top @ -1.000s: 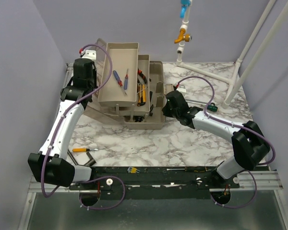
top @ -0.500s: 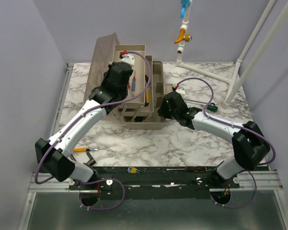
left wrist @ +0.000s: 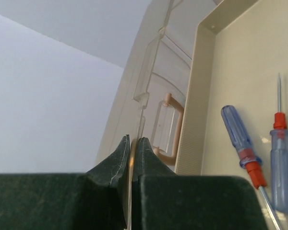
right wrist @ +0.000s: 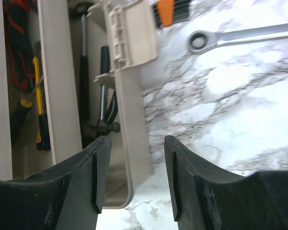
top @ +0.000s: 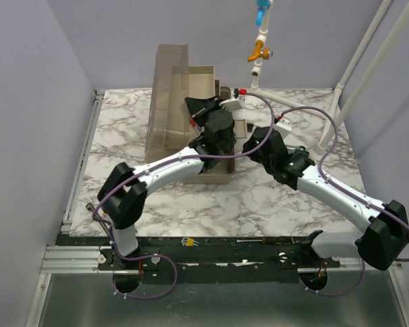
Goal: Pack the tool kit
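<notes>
The tool kit's grey-brown box (top: 215,176) stands at the back centre of the marble table, its translucent lid (top: 167,102) raised on the left. My left gripper (top: 203,112) reaches over the box; in the left wrist view it (left wrist: 131,143) is shut on a thin beige edge beside the tray (left wrist: 230,86), which holds two blue screwdrivers (left wrist: 240,143). The pink handle (left wrist: 175,124) shows on the lid beyond. My right gripper (top: 249,146) is open and its fingers (right wrist: 98,163) are clear above the box's right wall (right wrist: 132,120). A hammer (right wrist: 84,72) and pliers (right wrist: 105,91) lie inside.
A ring spanner (right wrist: 240,34) and an orange-handled tool (right wrist: 170,9) lie on the marble right of the box. Small hex keys (top: 187,240) sit on the front rail. A white pipe frame (top: 341,95) stands at the back right, with a hanging valve (top: 259,49).
My left arm has swung from the lid's left side right across the box. The lid has risen upright and the trays have folded over the box. My right arm has stretched out, gripper rising above the right wall.
</notes>
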